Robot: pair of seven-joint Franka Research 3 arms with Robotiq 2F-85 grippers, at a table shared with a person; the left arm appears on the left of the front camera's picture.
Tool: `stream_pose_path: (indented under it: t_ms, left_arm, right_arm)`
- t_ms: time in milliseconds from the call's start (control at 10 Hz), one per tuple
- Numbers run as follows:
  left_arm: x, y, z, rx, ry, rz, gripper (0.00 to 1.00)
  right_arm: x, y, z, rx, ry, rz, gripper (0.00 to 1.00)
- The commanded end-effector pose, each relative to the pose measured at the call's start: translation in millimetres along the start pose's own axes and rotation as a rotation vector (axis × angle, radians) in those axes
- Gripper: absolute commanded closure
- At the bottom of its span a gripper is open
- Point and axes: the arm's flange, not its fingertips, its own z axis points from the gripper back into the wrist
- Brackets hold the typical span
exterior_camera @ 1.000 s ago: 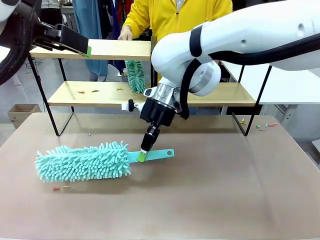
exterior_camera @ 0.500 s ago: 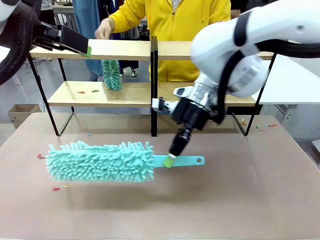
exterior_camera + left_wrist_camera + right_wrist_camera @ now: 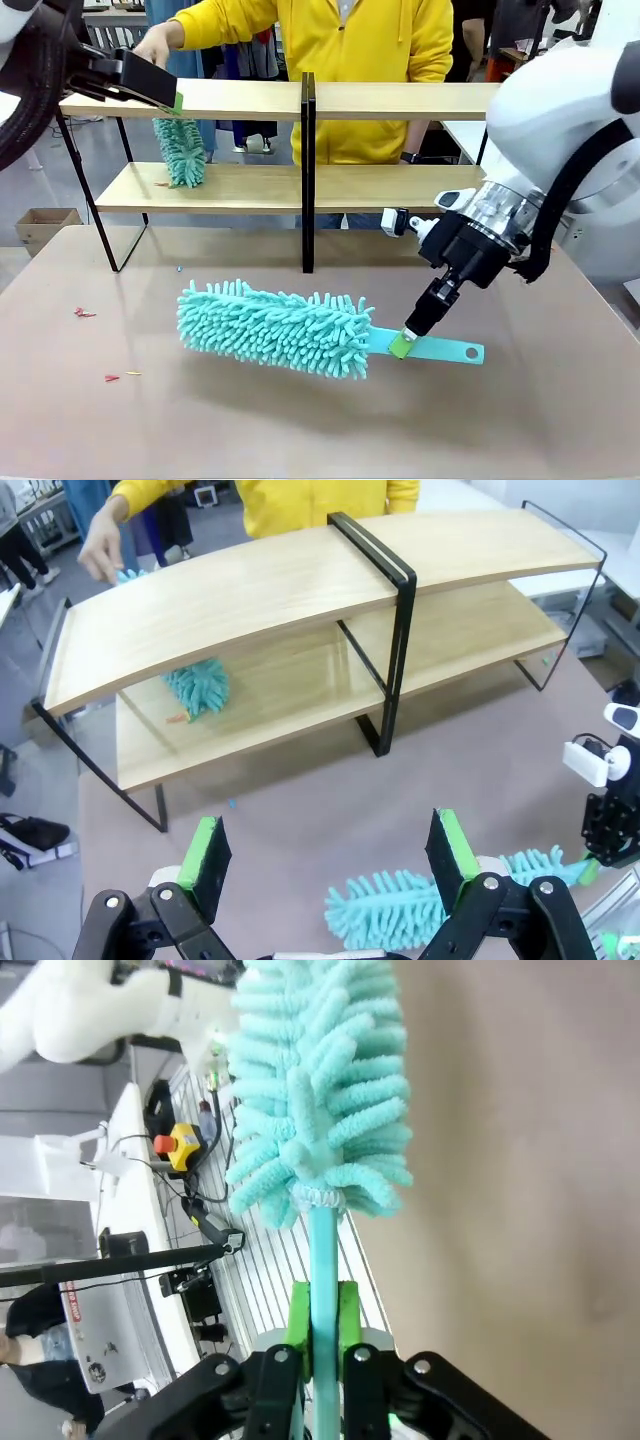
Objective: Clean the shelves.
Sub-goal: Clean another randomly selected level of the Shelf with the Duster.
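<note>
The shelves (image 3: 250,98) stand across the far side of the brown table, two light wooden tiers on black frames, also seen from above as shelves (image 3: 300,590). My right gripper (image 3: 405,344) is shut on the flat handle of a teal fluffy duster (image 3: 275,328), whose head points left over the table. In the right wrist view the gripper (image 3: 322,1316) pinches the duster's handle (image 3: 320,1245). My left gripper (image 3: 328,852) hangs open and empty, high at the shelves' left end (image 3: 165,95). A person's hand (image 3: 155,45) holds a second duster (image 3: 180,150) on the lower board.
Small coloured scraps (image 3: 83,313) lie on the table's left part, more (image 3: 118,377) nearer me, and a few on the lower board (image 3: 178,718). A cardboard box (image 3: 40,225) sits on the floor at left. A white table (image 3: 590,170) stands behind at right.
My right gripper has carried the duster to the right across the table. The person's duster has moved left along the lower board. My left arm has stayed put.
</note>
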Motion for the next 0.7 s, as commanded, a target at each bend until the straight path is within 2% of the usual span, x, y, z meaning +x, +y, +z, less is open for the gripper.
stream_pose_path:
  t_ms: [0,200,300,500,600]
  left_arm:
    - [-2.5,1.3,0.3,0.003,-0.001,0.002,0.00]
    - [-2.5,1.3,0.3,0.003,-0.001,0.002,0.00]
    - [-2.5,1.3,0.3,0.003,-0.001,0.002,0.00]
    - [-2.5,1.3,0.3,0.003,-0.001,0.002,0.00]
    - [-2.5,1.3,0.3,0.003,-0.001,0.002,0.00]
  right_arm:
    - [21.4,-7.8,-3.5,0.021,0.031,0.060,0.88]
    - [21.4,-7.8,-3.5,0.021,0.031,0.060,0.88]
    - [10.2,-1.8,-5.9,0.015,0.019,0.025,0.88]
    - [25.4,-11.3,-7.4,-0.022,0.004,-0.006,0.88]
    - [16.6,-9.6,-3.9,-0.024,0.030,-0.027,0.88]
